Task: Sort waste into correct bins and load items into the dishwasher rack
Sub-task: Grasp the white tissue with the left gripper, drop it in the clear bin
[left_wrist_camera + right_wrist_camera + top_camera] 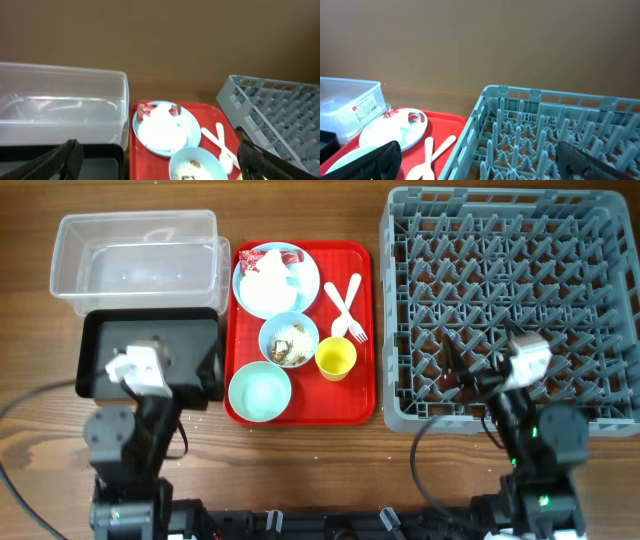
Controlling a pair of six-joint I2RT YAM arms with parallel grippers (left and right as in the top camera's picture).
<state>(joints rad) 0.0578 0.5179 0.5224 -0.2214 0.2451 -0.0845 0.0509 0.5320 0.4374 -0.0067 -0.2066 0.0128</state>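
Left gripper [160, 162]: jaws spread wide, empty, over black tray [97, 338].
Right gripper [482, 162]: likewise released, above dishwasher rack [500, 240].

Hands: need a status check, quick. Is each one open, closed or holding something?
Left hand: open, holding nothing.
Right hand: open, holding nothing.

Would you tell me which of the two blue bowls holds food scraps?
The bowl beside the yellow cup holds scraps; the other bowl, at the tray's corner, is empty.
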